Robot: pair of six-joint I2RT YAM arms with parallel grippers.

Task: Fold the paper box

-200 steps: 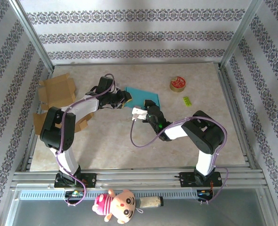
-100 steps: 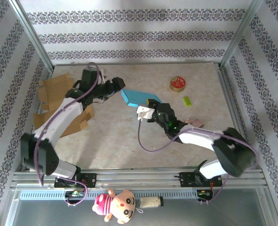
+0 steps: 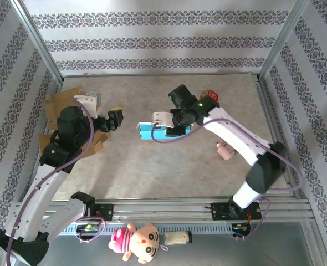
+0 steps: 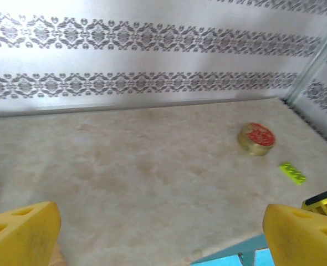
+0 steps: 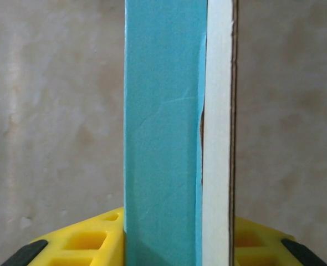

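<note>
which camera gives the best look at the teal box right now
Right wrist: the teal box is close-up, edge-on, clamped in the right gripper. Top external shows it small, partly behind that gripper. Left wrist catches a teal corner at the bottom edge.

Matt teal paper box (image 5: pixel 163 138), smooth stone-look tabletop (image 4: pixel 152 166)
</note>
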